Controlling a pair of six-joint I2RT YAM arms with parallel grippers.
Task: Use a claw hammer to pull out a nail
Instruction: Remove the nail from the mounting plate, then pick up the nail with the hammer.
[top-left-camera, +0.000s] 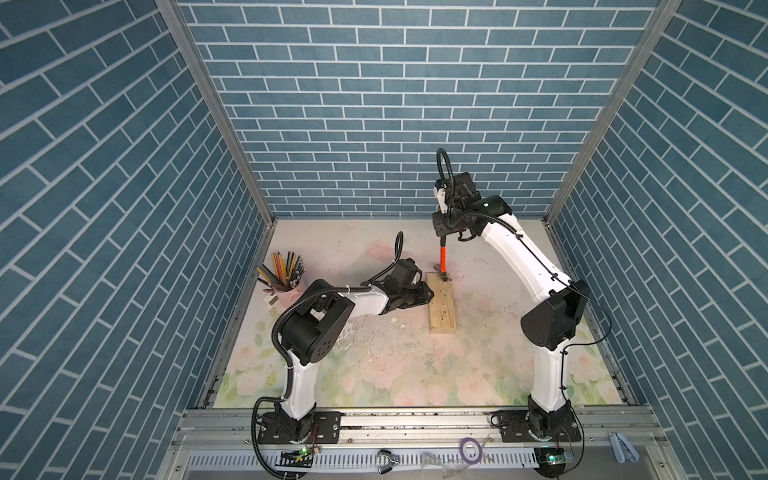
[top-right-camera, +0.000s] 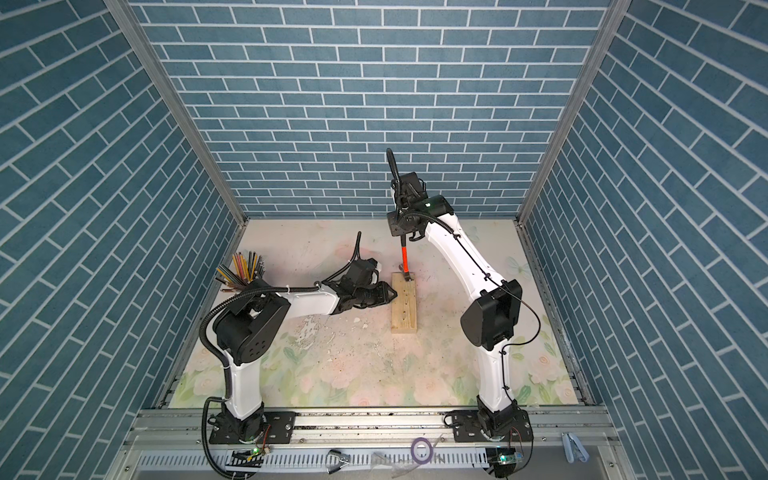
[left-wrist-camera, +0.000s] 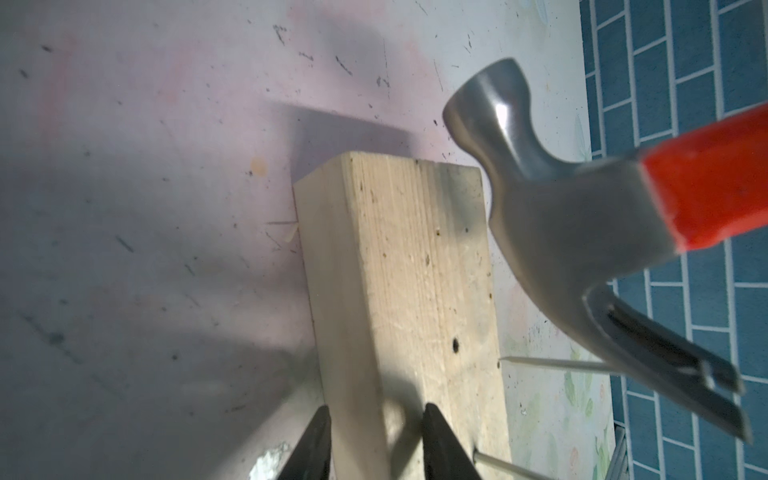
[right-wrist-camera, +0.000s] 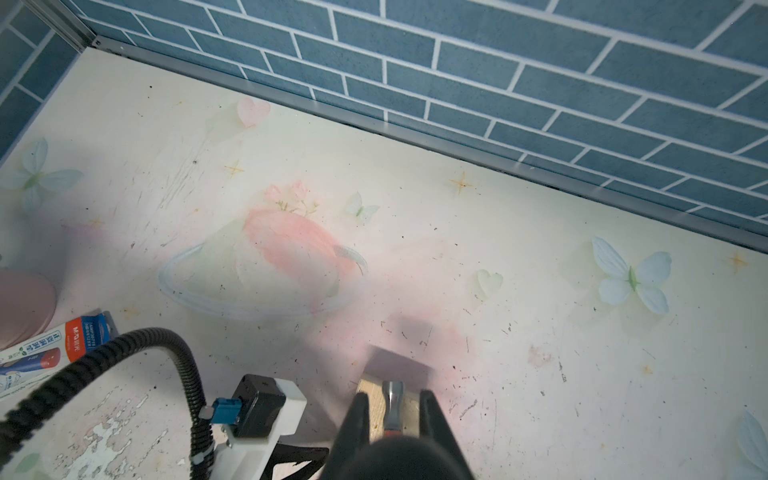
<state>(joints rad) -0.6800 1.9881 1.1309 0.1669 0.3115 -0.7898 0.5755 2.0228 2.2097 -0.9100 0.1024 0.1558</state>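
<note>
Holding the claw hammer (top-left-camera: 443, 254) by the black end of its handle with my right jaws, clamped tight on it. It hangs nearly upright, with the steel head (left-wrist-camera: 561, 216) down at the far end of the wooden block (top-left-camera: 441, 305). Both top views show it the same way.

From the left wrist camera, the head is right up against the block's top face. The striking face points away from my bases and the forked claw points back toward them. A nail (left-wrist-camera: 552, 362) runs from the top of the block to the claw. Its thin end sits right at the wood, and honestly I can't tell if it's in or out. A second nail (left-wrist-camera: 513, 466) sticks out of the block closer to my left jaws.

Left jaws are partway closed around the block's left long edge, with one finger (left-wrist-camera: 316, 453) down its side face, the other on top and wood between them. The block lies flat on the table (top-left-camera: 374, 345), long way toward the back wall, with a row of small holes along it. A pink cup of pencils (top-left-camera: 286, 295) stands well off to the left by the side wall, nowhere near any of this
</note>
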